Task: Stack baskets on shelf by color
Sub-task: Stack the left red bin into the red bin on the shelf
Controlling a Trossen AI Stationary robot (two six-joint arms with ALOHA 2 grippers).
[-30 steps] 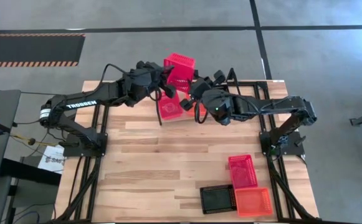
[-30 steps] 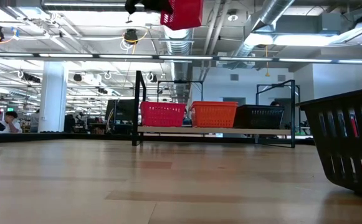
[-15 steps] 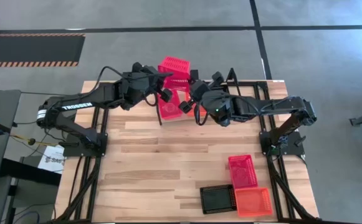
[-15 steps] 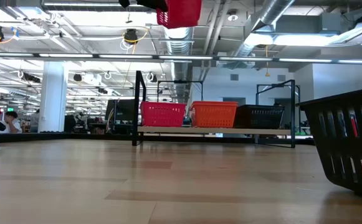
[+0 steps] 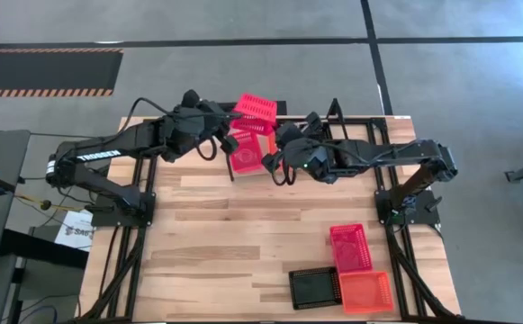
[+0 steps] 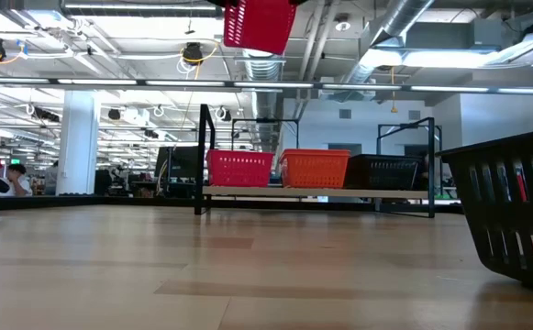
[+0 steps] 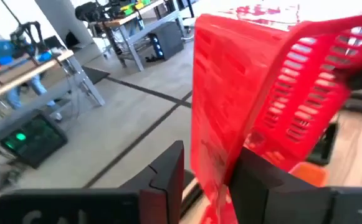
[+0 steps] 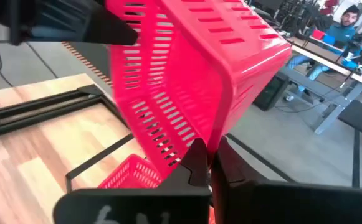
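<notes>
A pinkish-red basket point(image 5: 256, 108) hangs tilted in the air above the shelf point(image 6: 316, 192) at the far edge of the surface point(image 5: 243, 243), between the two tools. The right tool point(image 8: 207, 163) is clenched on the basket's rim, the wall pinched between its fingers. The left tool point(image 7: 209, 171) straddles the opposite wall with its fingers parted, one on each side of the mesh; whether they touch it I cannot tell. On the shelf below sit a red basket point(image 6: 239, 169), an orange basket point(image 6: 316, 169) and a black basket point(image 6: 383, 171) side by side. Near the front of the surface lie three more baskets together: a red one point(image 5: 350, 247), a black one point(image 5: 313, 288) and an orange one point(image 5: 366, 292).
</notes>
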